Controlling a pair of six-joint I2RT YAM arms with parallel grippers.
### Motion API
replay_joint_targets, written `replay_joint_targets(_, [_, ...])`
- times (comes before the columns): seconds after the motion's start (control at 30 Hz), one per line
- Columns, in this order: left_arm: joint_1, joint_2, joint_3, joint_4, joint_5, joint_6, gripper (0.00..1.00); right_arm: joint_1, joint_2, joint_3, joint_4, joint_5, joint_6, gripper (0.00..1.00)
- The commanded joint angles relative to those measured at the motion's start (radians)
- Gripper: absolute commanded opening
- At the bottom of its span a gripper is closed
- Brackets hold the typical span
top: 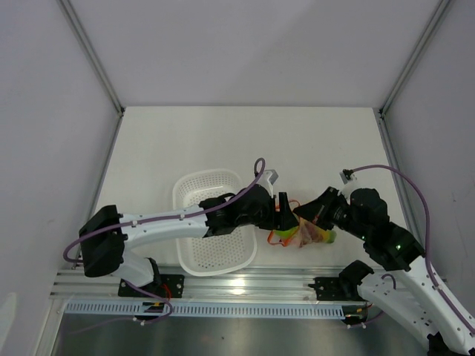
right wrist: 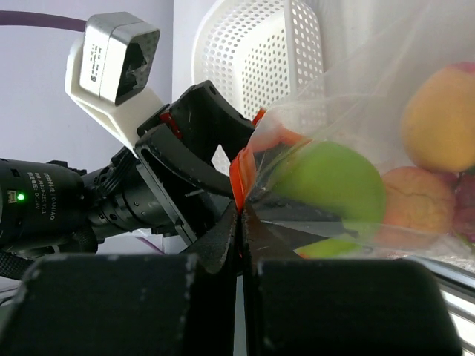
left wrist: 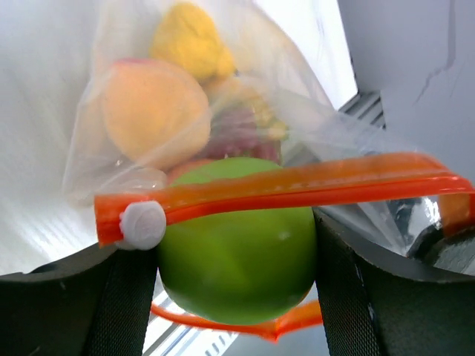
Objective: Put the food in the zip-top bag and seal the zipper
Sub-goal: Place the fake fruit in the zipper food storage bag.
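The clear zip-top bag hangs between both arms, near the table's front edge. My right gripper is shut on the bag's red-orange zipper at one end of the mouth. My left gripper is shut on a green apple, which fills the gap between the fingers. The apple sits in the bag's mouth, with one zipper strip over it and the other under it. A white slider rides on the upper strip. Deeper in the bag lie a peach, a yellow pear and dark grapes.
The white perforated basket stands left of the bag, under the left arm's wrist. The metal rail with the arm bases runs close below the bag. White walls close off the table on three sides.
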Motion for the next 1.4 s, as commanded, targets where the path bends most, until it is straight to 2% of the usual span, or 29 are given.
replay_joint_targets(0.0, [-0.004, 0.008, 0.022, 0.088, -0.088, -0.03, 0.08, -0.002, -0.015, 0.022, 0.069, 0.009, 0.029, 0.0])
replay_joint_targets(0.1, [-0.002, 0.008, 0.013, 0.088, -0.142, -0.042, 0.0, -0.002, -0.02, 0.024, 0.064, 0.016, 0.034, 0.0])
replay_joint_targets(0.2, [-0.004, -0.018, -0.027, 0.177, -0.176, -0.056, 0.01, -0.002, -0.018, 0.027, 0.063, 0.021, 0.034, 0.0])
replay_joint_targets(0.33, [-0.004, -0.015, -0.04, 0.196, -0.194, -0.07, 0.01, -0.002, -0.012, 0.024, 0.067, 0.022, 0.038, 0.0])
replay_joint_targets(0.47, [-0.002, 0.016, -0.044, 0.251, -0.156, -0.085, 0.01, -0.002, -0.008, 0.022, 0.08, 0.018, 0.044, 0.0])
replay_joint_targets(0.77, [0.014, 0.105, -0.029, 0.341, -0.056, -0.163, 0.08, -0.002, -0.004, 0.016, 0.073, 0.03, 0.048, 0.0])
replay_joint_targets(0.83, [0.017, 0.131, -0.003, 0.325, -0.019, -0.162, 0.24, -0.004, -0.003, 0.013, 0.075, 0.03, 0.048, 0.0])
replay_joint_targets(0.87, [0.017, 0.134, -0.001, 0.324, -0.013, -0.162, 0.35, -0.004, -0.003, 0.015, 0.075, 0.03, 0.048, 0.0])
replay_joint_targets(0.9, [0.017, 0.134, -0.006, 0.33, -0.007, -0.162, 0.51, -0.004, -0.003, 0.013, 0.072, 0.029, 0.046, 0.0])
replay_joint_targets(1.0, [0.022, 0.12, -0.043, 0.332, -0.008, -0.167, 0.73, -0.004, -0.008, 0.013, 0.067, 0.033, 0.043, 0.0])
replay_joint_targets(1.03, [0.024, 0.113, -0.05, 0.328, -0.005, -0.167, 0.76, -0.004, -0.011, 0.012, 0.067, 0.036, 0.043, 0.0])
replay_joint_targets(1.07, [0.025, 0.107, -0.052, 0.315, -0.005, -0.162, 0.86, -0.004, -0.012, 0.012, 0.064, 0.038, 0.043, 0.0])
replay_joint_targets(1.17, [0.028, 0.079, -0.076, 0.308, 0.001, -0.144, 0.89, -0.004, -0.018, 0.006, 0.063, 0.038, 0.044, 0.0])
replay_joint_targets(1.2, [0.027, 0.071, -0.083, 0.301, -0.005, -0.139, 0.99, -0.005, -0.02, 0.006, 0.063, 0.038, 0.043, 0.0])
replay_joint_targets(1.37, [0.027, 0.025, -0.107, 0.254, -0.015, -0.105, 0.99, -0.002, -0.032, -0.004, 0.057, 0.041, 0.041, 0.0])
